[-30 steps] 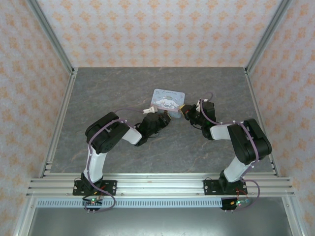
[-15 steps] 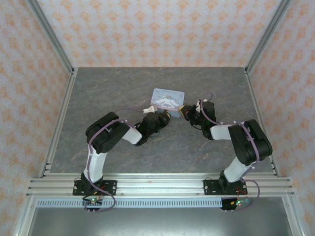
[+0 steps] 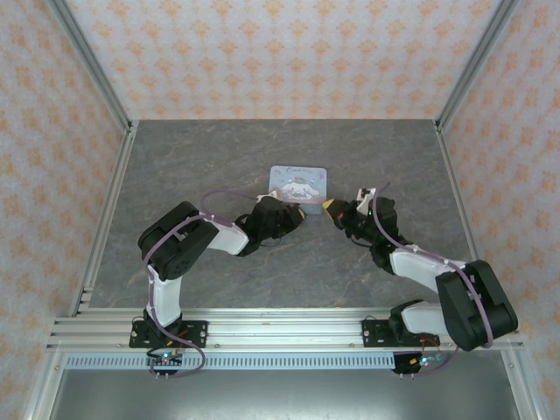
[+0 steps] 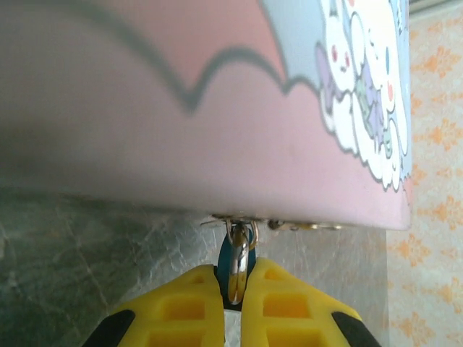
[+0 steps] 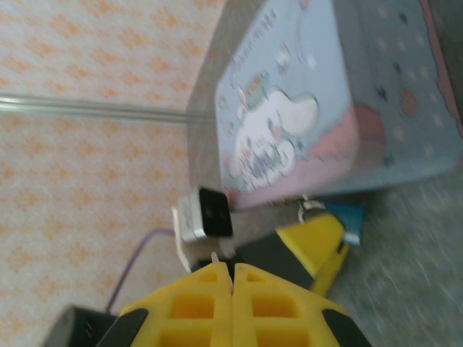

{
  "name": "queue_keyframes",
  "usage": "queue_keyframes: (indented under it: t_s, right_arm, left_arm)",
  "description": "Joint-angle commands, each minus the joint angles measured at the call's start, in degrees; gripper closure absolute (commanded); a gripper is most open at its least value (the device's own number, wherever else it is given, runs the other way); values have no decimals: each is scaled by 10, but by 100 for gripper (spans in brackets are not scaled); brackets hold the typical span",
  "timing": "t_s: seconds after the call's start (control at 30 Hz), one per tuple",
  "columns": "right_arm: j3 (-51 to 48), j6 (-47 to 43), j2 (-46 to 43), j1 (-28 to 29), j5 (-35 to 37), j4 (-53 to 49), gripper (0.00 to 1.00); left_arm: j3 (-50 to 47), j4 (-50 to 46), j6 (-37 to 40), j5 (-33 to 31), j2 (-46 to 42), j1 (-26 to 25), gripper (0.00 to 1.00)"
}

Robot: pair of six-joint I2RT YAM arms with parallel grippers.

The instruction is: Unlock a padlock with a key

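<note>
- Since a second ago the right arm (image 3: 437, 271) has dropped its elbow toward the lower right corner of the overhead view and lies stretched out lower. The left arm (image 3: 175, 249) has slid its elbow a little to the left. The pale blue-and-pink rectangular cartoon tin (image 3: 298, 182) has turned squarer to the frame.
- Left arm: left of centre in the overhead view, it reaches right and up across the grey marbled table (image 3: 175, 166) to the tin's lower edge.
- Left gripper (image 4: 233, 285): its yellow fingers (image 4: 181, 303) rise from the bottom centre of the left wrist view. They are clamped on the small dark blue-teal padlock (image 4: 226, 253), one finger on each side.
- Padlock: its silver metal shackle ring stands upright between the fingertips and hooks into a small metal hasp (image 4: 239, 225) on the tin's pink side wall, just above the table. In the right wrist view it is a blue block at centre right, touching the tin's lower edge, with a yellow finger of the left gripper against it.
- Tin: at the centre of the overhead view, lying flat with its white cartoon figure facing up.
- Right gripper (image 5: 231, 278): at the bottom centre of the right wrist view, its yellow fingers are pressed together. A thin pale sliver (image 5: 215, 257) pokes out at their tips, too small to name. In the overhead view the gripper sits just right of the tin's lower right corner, near the left gripper and apart from the padlock.
</note>
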Motion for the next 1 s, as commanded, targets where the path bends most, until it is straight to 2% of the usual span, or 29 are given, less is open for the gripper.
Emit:
queue_keyframes:
  t_s: [0.0,0.27,0.5,0.97]
  right_arm:
    - [-34,-5,-32,30,10,1,100]
    - [-120,62,-89,80,87,27,100]
    - [-126,74,-104,121,126,20,100]
    - [-131,91,-88,129,170,44,100]
  left_arm:
    - [7,-45,-6,57,-36,4,100]
    - [-17,-35,-29,81,-62,5,100]
    - [-44,11,-67,81,-63,6,100]
    - [-55,3,-60,84,-104,9,100]
